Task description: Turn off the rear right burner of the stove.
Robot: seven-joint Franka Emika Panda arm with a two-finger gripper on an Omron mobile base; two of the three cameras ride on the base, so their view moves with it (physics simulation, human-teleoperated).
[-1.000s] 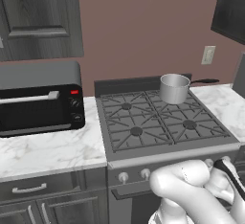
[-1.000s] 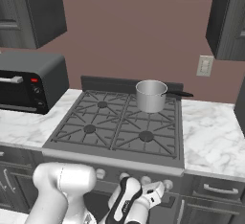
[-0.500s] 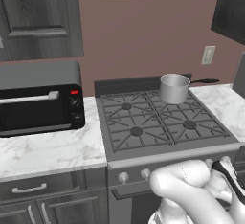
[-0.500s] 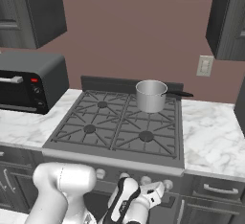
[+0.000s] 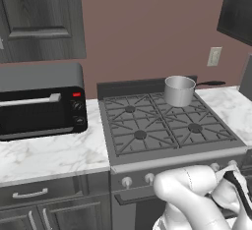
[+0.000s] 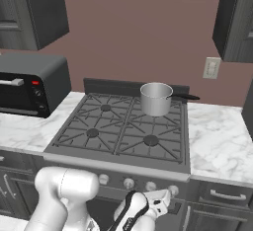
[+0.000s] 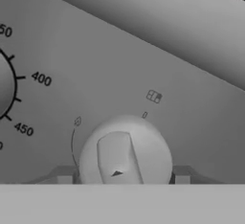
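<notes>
The tool (image 7: 119, 182) sits square on a small silver knob (image 7: 125, 151) at the lower centre of the hand view, a tip at each flank; whether it grips cannot be told. The knob looks rigid and smooth, likely slippery, best pinched across its raised ridge. The stove (image 5: 177, 156) fills the middle of the left base view, its rear right burner (image 6: 170, 115) under a saucepan (image 6: 156, 98). Marble bench (image 6: 220, 136) flanks it; toaster oven (image 5: 42, 101) left.
</notes>
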